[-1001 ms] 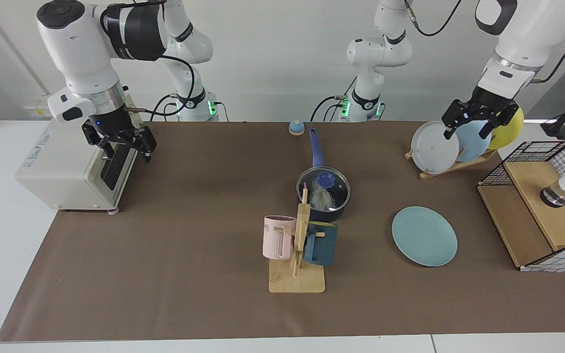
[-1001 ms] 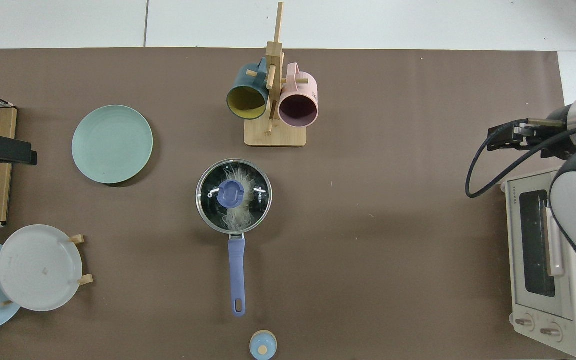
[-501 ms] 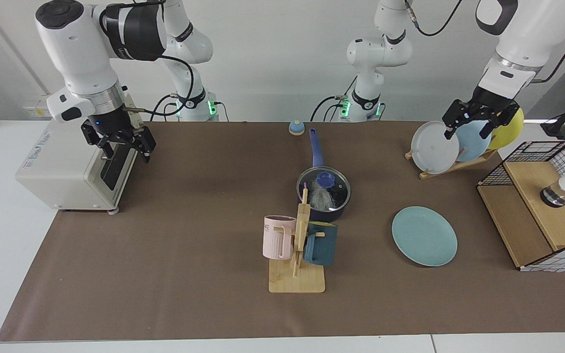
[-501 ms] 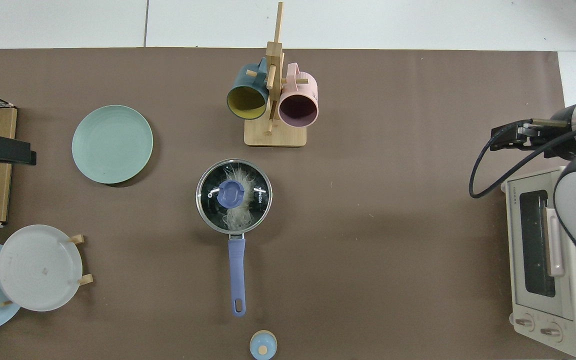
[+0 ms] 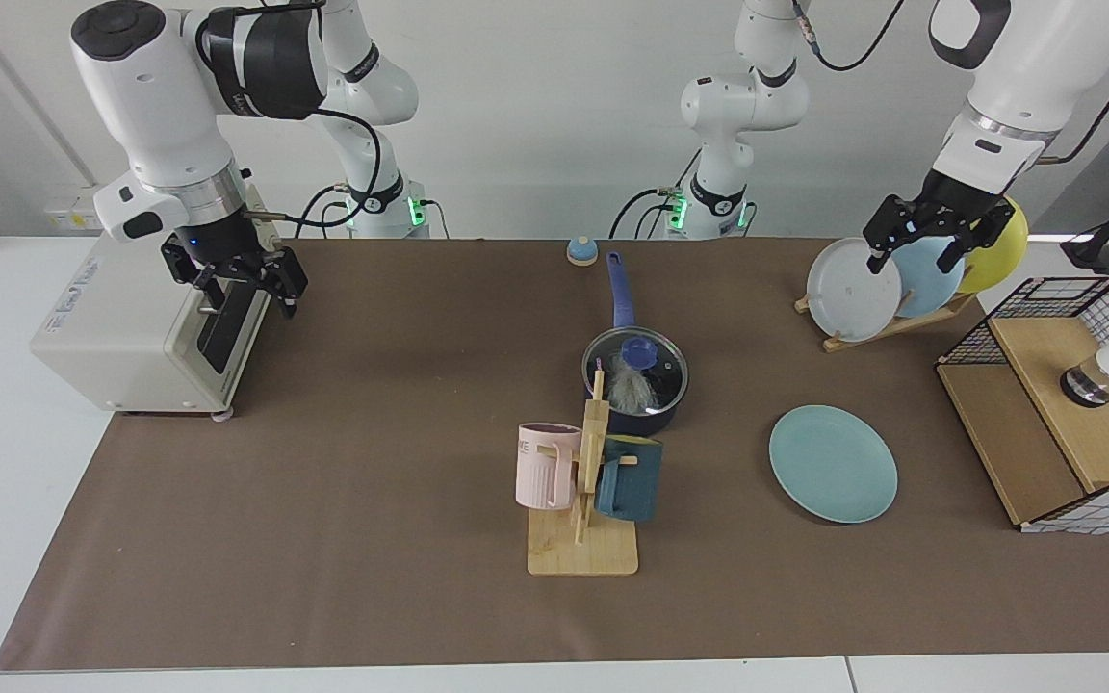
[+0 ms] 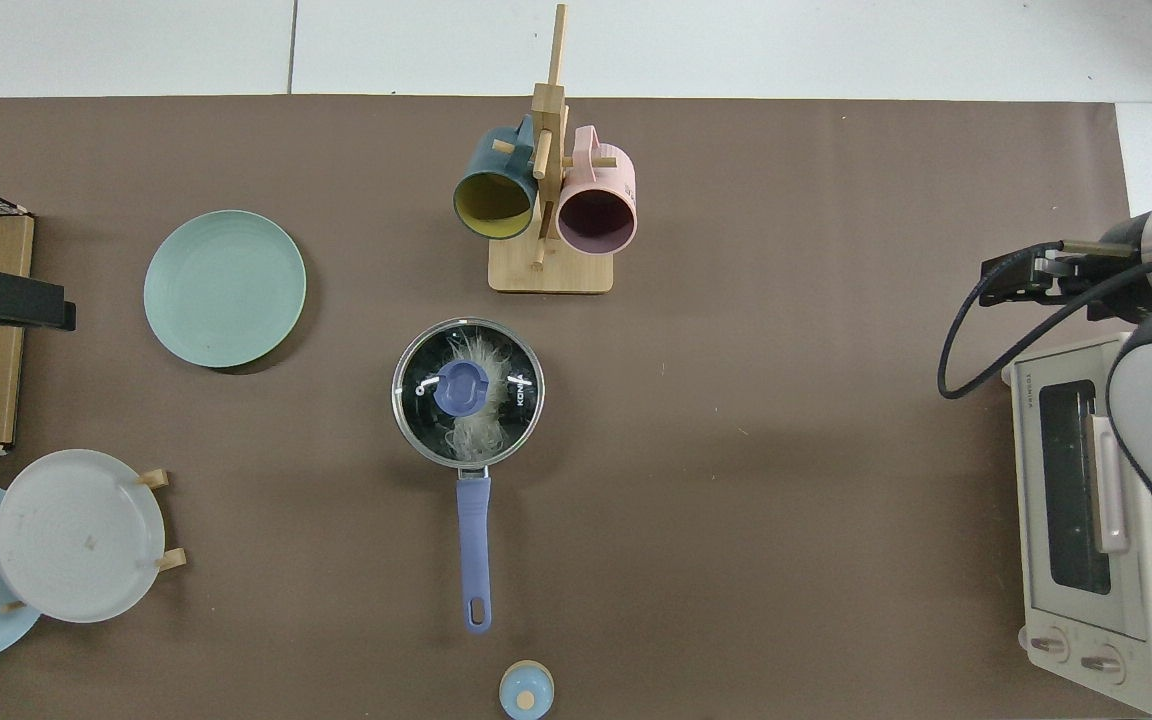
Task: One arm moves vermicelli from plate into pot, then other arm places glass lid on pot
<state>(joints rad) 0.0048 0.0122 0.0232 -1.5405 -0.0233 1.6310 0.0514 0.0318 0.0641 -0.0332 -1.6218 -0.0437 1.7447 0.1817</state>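
Observation:
The dark navy pot (image 5: 658, 412) stands mid-table, its blue handle (image 6: 473, 545) pointing toward the arms' bases. On it lies the glass lid (image 6: 521, 385) with its blue knob (image 5: 638, 350). Through the glass I see the white vermicelli (image 6: 477, 432) inside the pot. The teal plate (image 5: 833, 463) lies bare on the mat beside the pot, also in the top view (image 6: 224, 288). My right gripper (image 5: 243, 285) hangs open and holding nothing by the toaster oven's front, far from the pot; it shows in the top view too (image 6: 1011, 278). My left gripper (image 5: 915, 249) hovers open and holding nothing high over the teal plate's area.
A wooden mug tree (image 5: 585, 500) with a pink mug (image 5: 545, 466) and a dark teal mug (image 5: 628, 479) stands just in front of the pot. A toaster oven (image 5: 121, 327), a rack of plates (image 5: 887, 289), a wire-and-wood crate (image 5: 1060, 404) and a small blue knob (image 5: 581, 251) ring the mat.
My left gripper has barely moved high above the teal plate's area. The right gripper has barely shifted. Pot, lid, vermicelli and plate have stayed put.

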